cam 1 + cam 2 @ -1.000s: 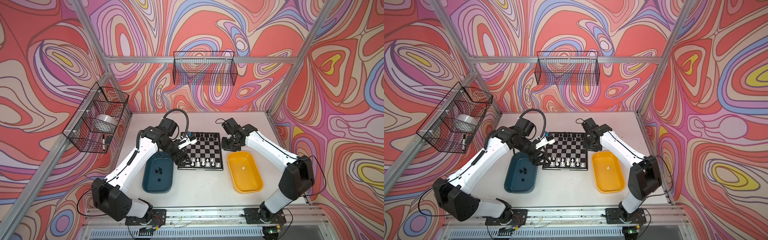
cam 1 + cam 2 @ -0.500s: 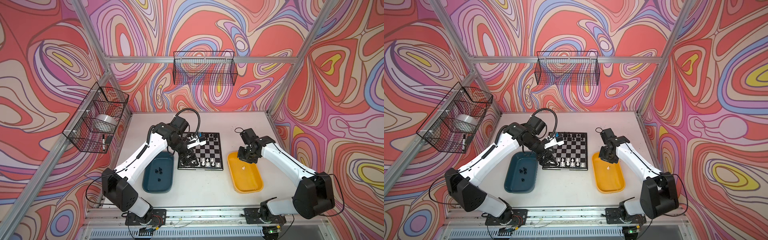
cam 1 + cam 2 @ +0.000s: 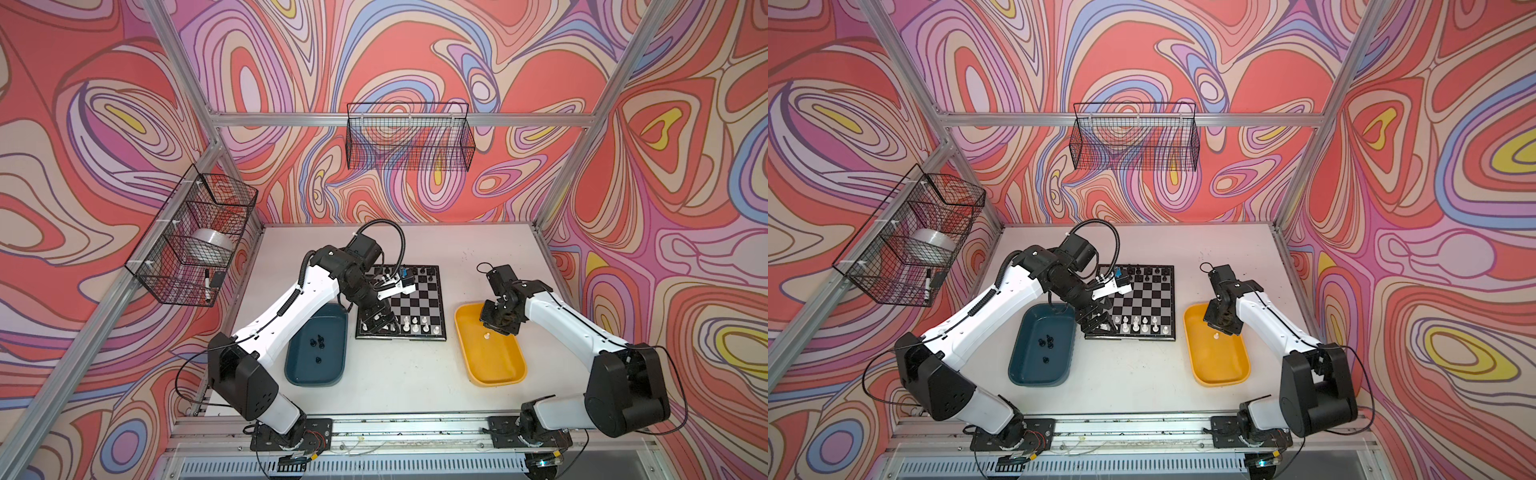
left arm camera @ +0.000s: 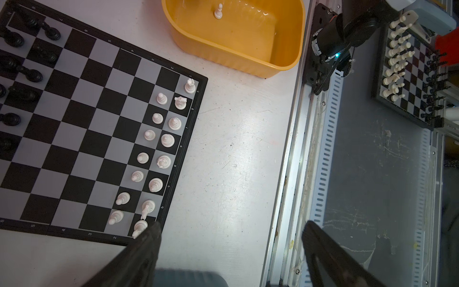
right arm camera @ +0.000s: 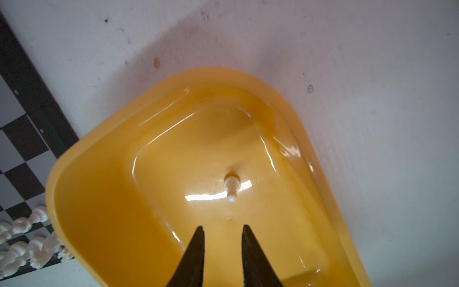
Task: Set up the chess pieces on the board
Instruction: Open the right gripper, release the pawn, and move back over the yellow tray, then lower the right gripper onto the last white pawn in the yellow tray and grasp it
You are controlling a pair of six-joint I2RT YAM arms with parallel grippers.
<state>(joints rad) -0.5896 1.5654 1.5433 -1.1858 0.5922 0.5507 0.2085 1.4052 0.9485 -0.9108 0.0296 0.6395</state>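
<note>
One white pawn (image 5: 232,187) stands upright in the glossy yellow tray (image 5: 104,149), just ahead of your right gripper (image 5: 222,227). Its thin black fingers are slightly apart and hold nothing. On the checkered board (image 4: 74,129), white pieces (image 4: 159,139) line one edge in two rows. Your left gripper (image 4: 231,223) is spread wide, one finger just beside the corner white piece (image 4: 139,226). Only the top views show black pieces (image 3: 319,341) loose in the teal tray (image 3: 297,372).
</note>
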